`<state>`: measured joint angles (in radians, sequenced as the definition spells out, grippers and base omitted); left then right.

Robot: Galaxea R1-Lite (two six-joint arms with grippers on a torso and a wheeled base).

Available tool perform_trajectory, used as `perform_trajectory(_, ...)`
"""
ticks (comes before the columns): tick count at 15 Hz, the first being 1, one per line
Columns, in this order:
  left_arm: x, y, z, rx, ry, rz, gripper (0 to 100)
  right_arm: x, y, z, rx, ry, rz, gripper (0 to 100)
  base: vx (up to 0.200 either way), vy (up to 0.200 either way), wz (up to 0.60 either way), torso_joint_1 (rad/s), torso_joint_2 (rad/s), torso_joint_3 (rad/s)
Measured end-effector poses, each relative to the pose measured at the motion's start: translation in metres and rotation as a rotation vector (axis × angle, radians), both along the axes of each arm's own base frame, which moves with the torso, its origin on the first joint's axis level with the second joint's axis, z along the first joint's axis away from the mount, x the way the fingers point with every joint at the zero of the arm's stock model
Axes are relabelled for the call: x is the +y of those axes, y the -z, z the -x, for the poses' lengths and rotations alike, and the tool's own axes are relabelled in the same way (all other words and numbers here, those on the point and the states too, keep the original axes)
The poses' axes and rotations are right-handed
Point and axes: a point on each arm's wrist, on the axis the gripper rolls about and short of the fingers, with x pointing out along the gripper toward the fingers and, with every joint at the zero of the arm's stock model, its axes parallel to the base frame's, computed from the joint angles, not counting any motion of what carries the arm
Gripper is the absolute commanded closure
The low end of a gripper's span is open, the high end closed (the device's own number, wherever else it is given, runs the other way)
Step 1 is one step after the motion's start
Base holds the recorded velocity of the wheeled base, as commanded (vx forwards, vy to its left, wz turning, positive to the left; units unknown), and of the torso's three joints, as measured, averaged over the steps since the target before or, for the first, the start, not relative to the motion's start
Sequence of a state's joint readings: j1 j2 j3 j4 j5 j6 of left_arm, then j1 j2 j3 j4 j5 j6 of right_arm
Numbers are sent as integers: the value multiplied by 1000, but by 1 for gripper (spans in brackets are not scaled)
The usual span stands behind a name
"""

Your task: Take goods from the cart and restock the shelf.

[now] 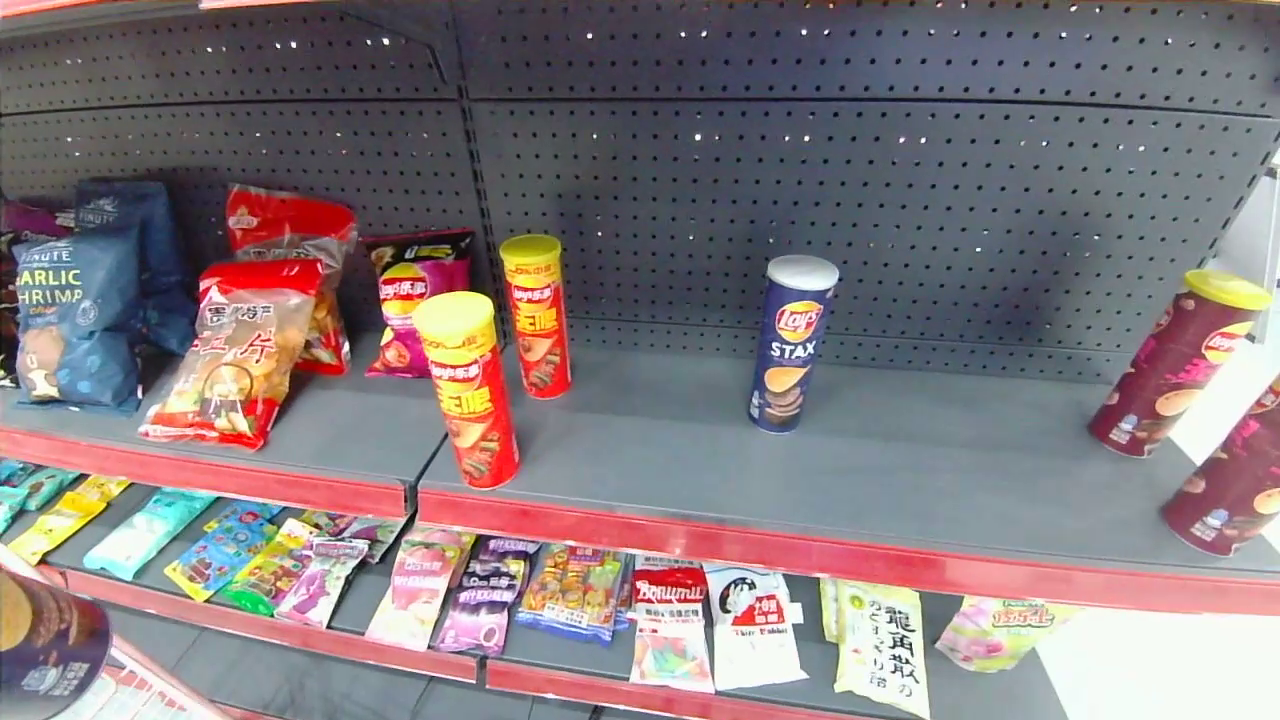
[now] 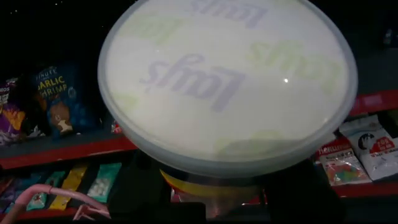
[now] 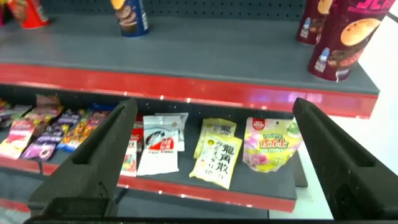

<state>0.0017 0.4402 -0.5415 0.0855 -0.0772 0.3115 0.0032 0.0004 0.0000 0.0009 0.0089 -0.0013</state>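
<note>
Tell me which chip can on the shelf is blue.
The blue can standing alone in the middle, with a white lid. The red cans on its left and the maroon cans at the right end differ.

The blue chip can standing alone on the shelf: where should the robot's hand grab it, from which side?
Grip the blue can around the middle of its round body, coming level from the open front of the shelf. It stands upright with room either side, and the pegboard wall closes off the back.

The picture's edge crops the nearer maroon can.
</note>
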Motion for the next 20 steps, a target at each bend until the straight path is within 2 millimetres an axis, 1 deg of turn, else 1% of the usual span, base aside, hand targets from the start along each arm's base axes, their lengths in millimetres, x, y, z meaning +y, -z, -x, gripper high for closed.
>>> perform_trajectory(5,0,1,8,-37,-1,-21,100,0,0,0,2,-3,8,0,0,0,0,0,0,0)
perform_trajectory(7,0,4,15,-60,-1,-21,100,1,-3,1,-8,-62,65,0,0,0,0,0,0,0)
perform_trajectory(9,0,12,25,-68,-3,-30,100,2,-24,4,-44,-99,73,0,0,0,0,0,0,0)
perform_trajectory(11,0,23,36,-51,-3,-34,100,3,-53,-2,-24,-169,109,0,0,0,0,0,0,0)
perform_trajectory(12,0,28,42,-58,4,-32,100,4,-70,-12,9,-213,134,0,0,0,0,0,0,0)
perform_trajectory(13,0,35,47,-58,10,-25,100,5,-85,-27,38,-255,153,0,0,0,0,0,0,0)
perform_trajectory(14,0,42,49,-57,12,-16,100,7,-100,-45,58,-302,168,0,0,0,0,0,0,0)
perform_trajectory(15,1,45,51,-68,16,-12,100,11,-112,-68,77,-352,180,0,0,0,0,0,0,0)
perform_trajectory(16,1,47,53,-73,22,1,100,16,-120,-90,91,-396,187,0,0,0,0,0,0,0)
perform_trajectory(17,0,49,53,-70,42,48,100,24,-125,-114,103,-431,188,0,0,0,0,0,0,0)
perform_trajectory(19,0,50,54,-73,51,82,100,45,-126,-169,147,-489,178,0,0,0,0,0,0,0)
perform_trajectory(20,0,50,54,-75,51,84,100,55,-124,-191,159,-508,170,0,0,0,0,0,0,0)
